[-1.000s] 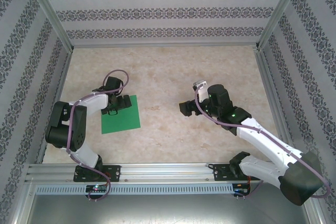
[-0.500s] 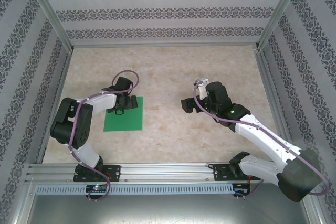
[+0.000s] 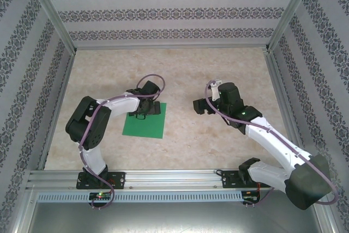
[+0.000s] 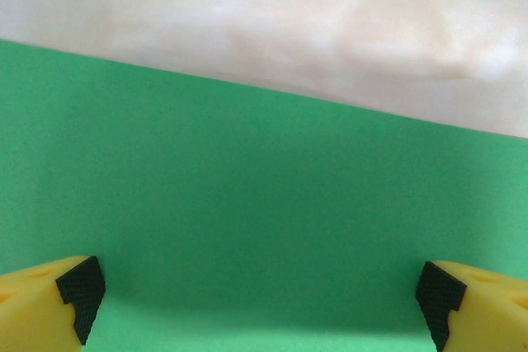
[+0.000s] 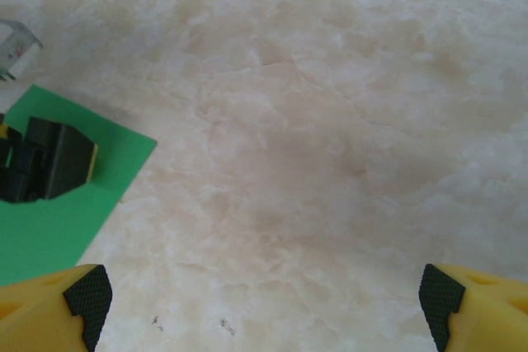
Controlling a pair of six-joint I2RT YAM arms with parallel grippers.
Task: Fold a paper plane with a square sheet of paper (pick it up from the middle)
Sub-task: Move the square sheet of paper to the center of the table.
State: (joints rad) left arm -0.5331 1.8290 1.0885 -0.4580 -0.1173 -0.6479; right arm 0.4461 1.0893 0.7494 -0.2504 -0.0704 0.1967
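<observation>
I see the square sheet of paper [image 3: 145,127] flat left of the surface's [image 3: 180,69] middle, right under my left end effector [image 3: 143,111], jaws wide apart; my right end effector [image 3: 200,106], also apart, hangs farther off.

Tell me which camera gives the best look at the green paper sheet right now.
Top external: the square sheet of paper lies flat on the table, the open left claw over its far part. Left wrist gives a close green patch with one edge; right wrist catches a corner under that claw.
</observation>
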